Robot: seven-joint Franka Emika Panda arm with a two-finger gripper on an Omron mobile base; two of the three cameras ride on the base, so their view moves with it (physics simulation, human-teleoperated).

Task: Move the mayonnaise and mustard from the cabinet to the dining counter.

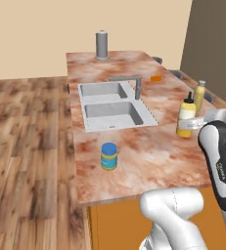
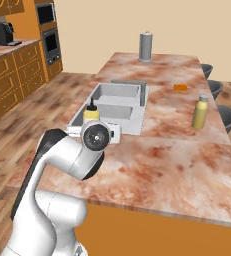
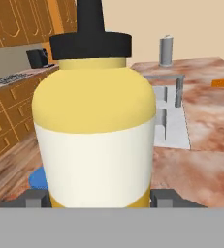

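The mustard is held upright in the air above the dining counter, to the right of the double steel sink and near the counter's right edge in the left base view. The hand is level with the bottle's lower body, its jaws spread wide to either side of it. In the hand view the mustard sits squarely between the two fingertips, which show low at its flanks; the pads press on the bottle. From the right base view the mustard's black nozzle and yellow shoulder rise just behind the wrist.

The mayonnaise stands on the same counter in front of the sink, well to the left of the hand and apart from it. A second, olive-yellow bottle stands well to the right of the mustard. A tall grey cylinder sits at the counter's far end, and a small orange block lies beyond the faucet.
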